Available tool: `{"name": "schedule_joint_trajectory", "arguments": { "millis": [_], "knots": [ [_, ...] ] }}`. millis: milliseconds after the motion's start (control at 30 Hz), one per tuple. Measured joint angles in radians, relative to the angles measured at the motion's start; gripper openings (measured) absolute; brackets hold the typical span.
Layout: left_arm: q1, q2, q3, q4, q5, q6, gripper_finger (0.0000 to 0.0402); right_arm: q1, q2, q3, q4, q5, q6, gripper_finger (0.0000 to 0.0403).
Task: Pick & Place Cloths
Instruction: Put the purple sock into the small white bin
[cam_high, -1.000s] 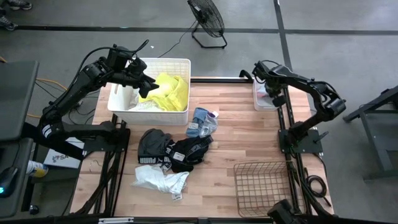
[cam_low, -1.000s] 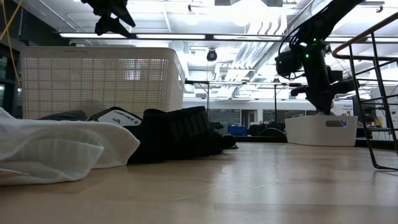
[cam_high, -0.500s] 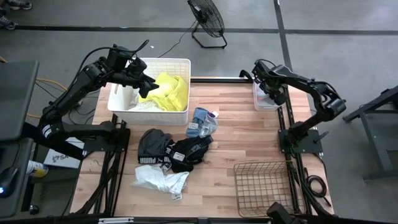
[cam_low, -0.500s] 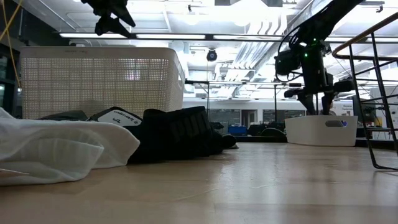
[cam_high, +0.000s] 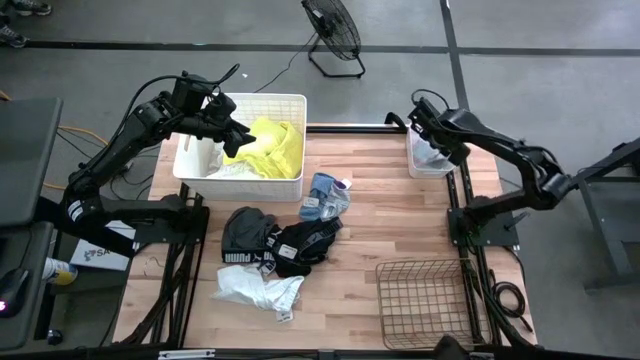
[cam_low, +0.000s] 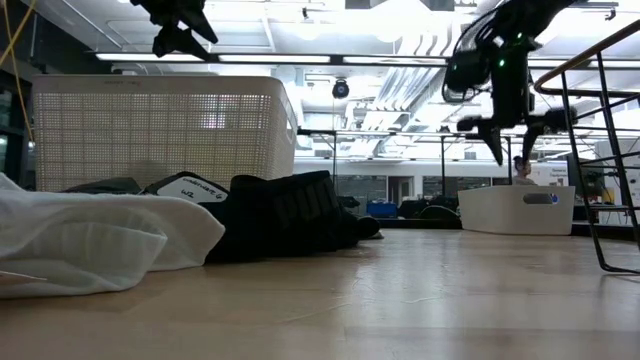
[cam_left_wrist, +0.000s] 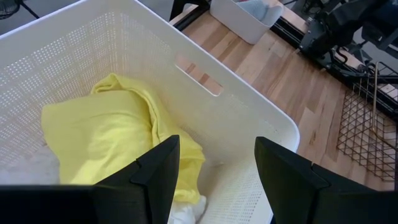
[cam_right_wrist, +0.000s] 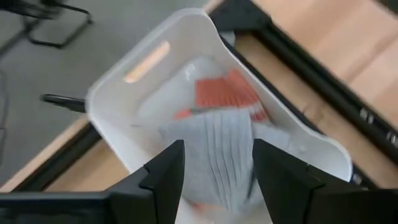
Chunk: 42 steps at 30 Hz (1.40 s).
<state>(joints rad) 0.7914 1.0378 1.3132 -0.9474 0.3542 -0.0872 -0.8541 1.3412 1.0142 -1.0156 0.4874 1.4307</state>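
We see left gripper hover unchanged over big white basket, fingers parted, empty, above neon yellow cloth. Centre table: black cloths, two by our count; one white cloth; grey-blue socks. Right gripper has just risen from small white tub, fingers parted, empty; grey sock lies inside: we judge drop done. One wire basket.

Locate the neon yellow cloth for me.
In the high view, the neon yellow cloth lies inside the big white perforated basket at the table's far left corner, just beneath the left gripper.
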Motion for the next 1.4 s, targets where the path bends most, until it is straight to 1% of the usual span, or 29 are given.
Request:
{"name": "schedule_joint_trajectory", "arguments": {
  "millis": [100,267,400,500,633,800,1000,1200,1267,1400],
  "knots": [
    [0.000,0.000,0.000,-0.008,0.000,-0.004,0.0202,0.021,-0.045,0.000,0.002,0.028,-0.066,0.0182],
    [0.000,0.000,0.000,-0.022,0.000,-0.004,0.0202,0.062,-0.106,0.000,0.002,0.036,-0.206,0.0182],
    [0.000,0.000,0.000,-0.024,0.000,-0.004,0.0202,0.118,-0.140,0.000,0.003,0.016,-0.232,0.0182],
    [0.000,0.000,0.000,-0.025,0.000,0.001,0.0202,0.178,-0.152,0.000,0.017,-0.028,-0.251,0.0182],
    [0.000,0.000,0.000,-0.028,0.000,0.008,0.0202,0.277,-0.153,0.000,0.064,-0.111,-0.334,0.0182],
    [0.000,0.000,0.000,-0.029,0.000,0.011,0.0202,0.419,-0.152,0.000,0.174,-0.124,-0.331,0.0182],
    [0.000,0.000,0.000,-0.031,0.000,0.011,0.0202,0.556,-0.111,0.000,0.330,-0.122,-0.278,0.0182],
    [0.000,0.000,0.000,-0.032,0.000,0.011,0.0202,0.642,-0.023,0.000,0.450,-0.127,-0.245,0.0182],
    [0.000,0.000,0.000,-0.032,0.000,0.011,0.0202,0.662,0.012,0.000,0.490,-0.141,-0.238,0.0182],
    [0.000,0.000,0.000,-0.045,0.000,0.011,0.0202,0.684,0.078,0.000,0.599,-0.202,-0.224,0.0182]
  ]
}}
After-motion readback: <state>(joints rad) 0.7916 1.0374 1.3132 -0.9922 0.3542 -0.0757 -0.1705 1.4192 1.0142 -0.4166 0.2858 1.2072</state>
